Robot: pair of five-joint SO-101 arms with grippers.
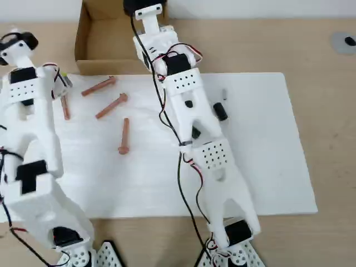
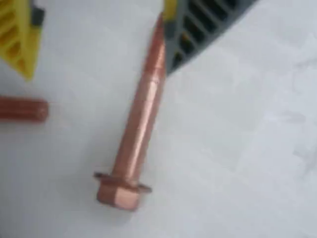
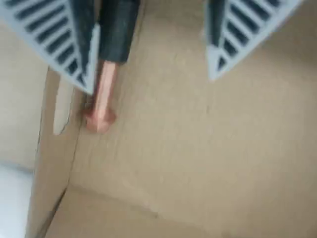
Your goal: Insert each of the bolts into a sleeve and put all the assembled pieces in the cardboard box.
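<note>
Closest in, under the left wrist: a copper bolt [image 2: 138,134] flat on the white mat [image 2: 247,148], tip just touching one finger of the left tool [image 2: 96,62], jaws apart, nothing clamped. Just beside, the end of a second bolt [image 2: 22,109]. Over at the cardboard box [image 1: 83,39], the right tool [image 3: 151,82] spread wide above the box floor, with an assembled piece [image 3: 114,49], black sleeve over a bolt with the head down, lying against one finger. Cannot tell whether hanging there or resting on the cardboard. Looks like the drop-off step for that piece, with the next pickup lined up on the other side. Probably called for next: lifting the right tool out past the box wall, then closing the left tool squarely on the copper bolt's shank. Elsewhere on the mat, a third bolt [image 1: 111,105] and a fourth bolt [image 1: 124,135], well apart, plus a bare black sleeve [image 1: 221,111] just beside the right arm. Worth minding: a black cable [image 1: 161,105] trailing along that arm, low over the bench [image 1: 328,139].
</note>
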